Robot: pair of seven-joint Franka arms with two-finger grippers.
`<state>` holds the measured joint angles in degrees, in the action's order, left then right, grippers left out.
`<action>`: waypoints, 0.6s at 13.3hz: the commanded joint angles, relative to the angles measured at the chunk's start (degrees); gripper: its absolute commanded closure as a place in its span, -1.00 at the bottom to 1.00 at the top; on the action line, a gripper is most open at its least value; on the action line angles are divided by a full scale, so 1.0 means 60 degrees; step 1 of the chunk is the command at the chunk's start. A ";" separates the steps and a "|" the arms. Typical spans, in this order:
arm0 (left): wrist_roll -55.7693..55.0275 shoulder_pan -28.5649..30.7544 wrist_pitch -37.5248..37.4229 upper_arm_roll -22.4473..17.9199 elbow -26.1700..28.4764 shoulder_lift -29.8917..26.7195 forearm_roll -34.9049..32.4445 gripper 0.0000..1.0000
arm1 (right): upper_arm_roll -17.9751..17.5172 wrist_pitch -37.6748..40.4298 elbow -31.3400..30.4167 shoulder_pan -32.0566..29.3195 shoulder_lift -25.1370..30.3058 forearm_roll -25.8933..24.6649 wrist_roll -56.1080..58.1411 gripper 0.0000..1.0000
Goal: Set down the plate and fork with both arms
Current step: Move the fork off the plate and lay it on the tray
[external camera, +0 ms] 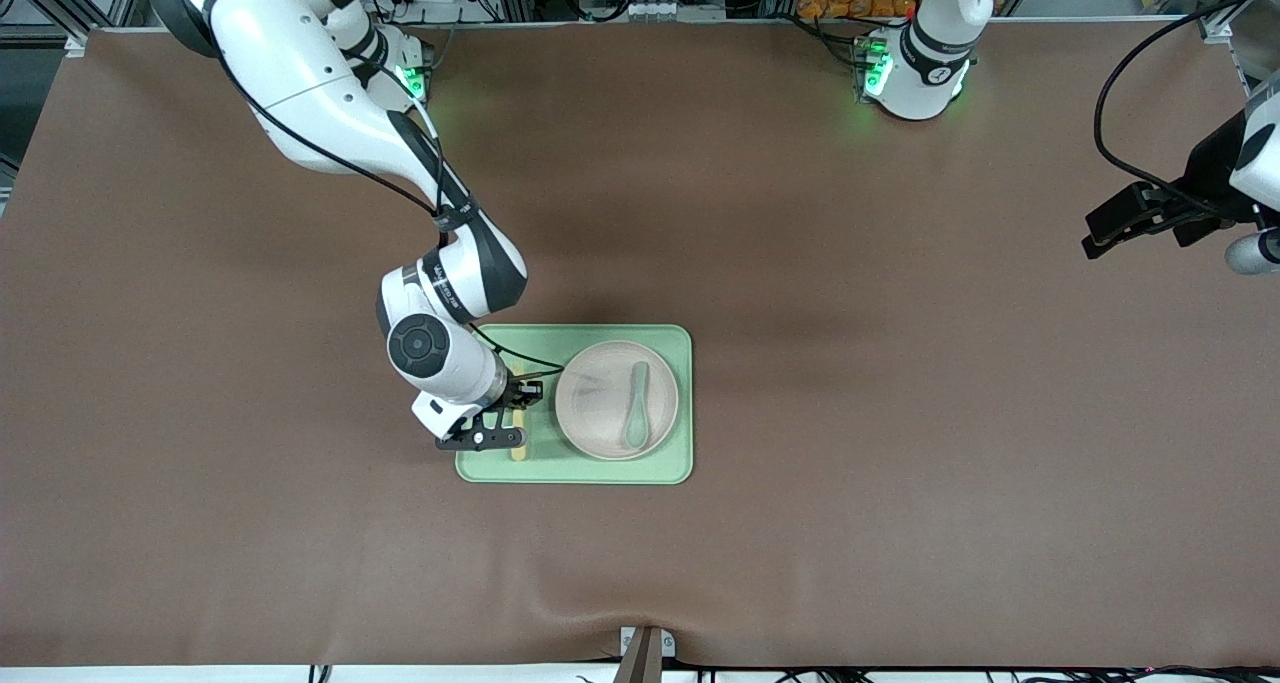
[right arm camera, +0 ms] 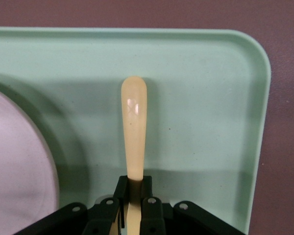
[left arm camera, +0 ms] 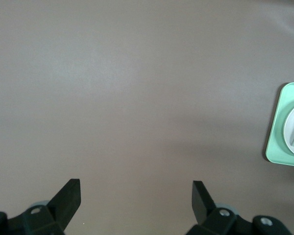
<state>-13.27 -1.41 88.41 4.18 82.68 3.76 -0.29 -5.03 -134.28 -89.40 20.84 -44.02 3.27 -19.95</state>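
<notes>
The off-white plate (external camera: 590,418) sits in the pale green tray (external camera: 665,348), on the half toward the left arm's end. The pale yellow fork (external camera: 518,450) stretches along the tray floor beside the plate, toward the right arm's end. In the right wrist view, its handle (right arm camera: 133,127) points away from my right gripper (right arm camera: 133,185), whose fingers are shut on it. The right gripper (external camera: 522,395) hangs low over the tray. My left gripper (external camera: 1105,231) waits open over bare table near the left arm's end. It holds nothing (left arm camera: 136,188).
A grey-green spoon (external camera: 636,408) lies in the plate. The brown table mat (external camera: 900,463) stretches on all sides of the tray. The left wrist view catches the tray's edge (left arm camera: 277,122) and part of the plate (left arm camera: 288,129).
</notes>
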 commanded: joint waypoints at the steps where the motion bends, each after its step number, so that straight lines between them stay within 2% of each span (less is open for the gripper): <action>1: 0.0191 0.0074 0.0031 0.0022 0.0151 -0.0290 0.0048 -1.00 | -0.0187 -0.0106 -0.0319 -0.0177 0.0421 0.0113 0.0074 -0.77; 2: 0.0176 0.0060 0.0030 0.0036 0.0151 -0.0290 0.0049 -1.00 | -0.0187 -0.0077 -0.0275 -0.0177 0.0465 0.0114 0.0088 -0.98; 4: 0.0161 0.0045 0.0031 0.0036 0.0136 -0.0275 0.0034 -1.00 | -0.0202 0.0345 -0.0057 -0.0178 0.0640 0.0114 0.0103 -1.00; 6: 0.0191 0.0045 0.0030 0.0022 0.0136 -0.0261 -0.0010 -1.00 | -0.0231 0.1383 0.0441 -0.0250 0.0744 0.0128 0.0059 -1.00; 8: 0.0176 0.0002 0.0045 0.0036 0.0122 -0.0246 -0.0010 -1.00 | -0.0217 0.2657 0.0647 -0.0309 0.1254 0.0114 -0.0465 -1.00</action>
<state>-13.27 -1.44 88.41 4.21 82.66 3.47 -0.29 -5.12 -124.21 -86.02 20.68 -39.98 3.35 -20.56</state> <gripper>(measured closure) 0.000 0.013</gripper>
